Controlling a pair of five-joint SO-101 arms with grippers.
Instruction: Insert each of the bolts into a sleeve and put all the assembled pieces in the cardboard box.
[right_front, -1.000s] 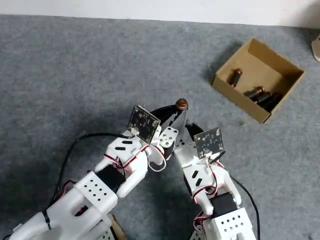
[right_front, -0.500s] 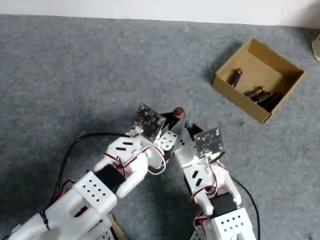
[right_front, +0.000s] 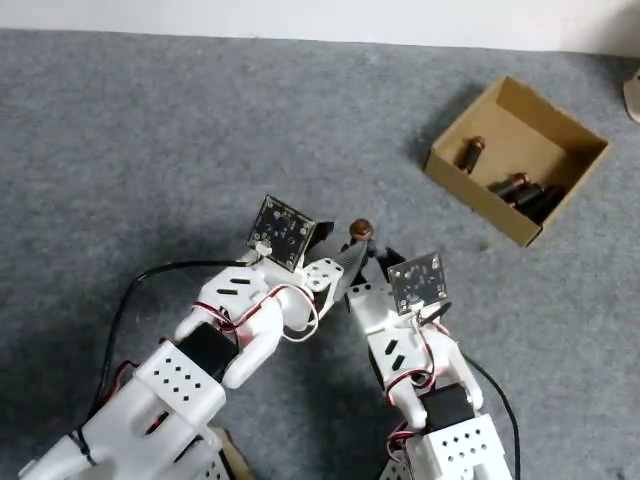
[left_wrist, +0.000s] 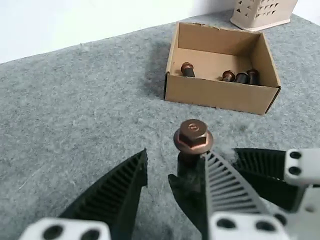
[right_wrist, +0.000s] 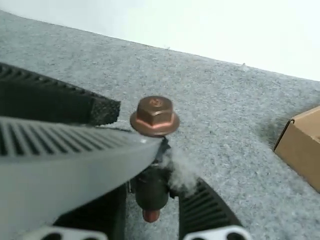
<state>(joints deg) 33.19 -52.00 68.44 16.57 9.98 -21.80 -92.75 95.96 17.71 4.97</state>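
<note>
A copper hex-head bolt stands upright in a dark sleeve, with its tip poking out below. My right gripper is shut on the sleeve, near the middle of the grey mat. My left gripper is open around the bolt; one ribbed finger is close beside the sleeve and the other stands well apart. In the high view the left gripper meets the right gripper from the left. The cardboard box at the far right holds several assembled pieces.
A pale perforated container stands just beyond the box. Bare grey mat lies between the grippers and the box and across the left and far side. Wires loop off both arms near the front edge.
The bolt head has sunk lower toward the right gripper. The left gripper has opened off the bolt and its arm has swung slightly left.
</note>
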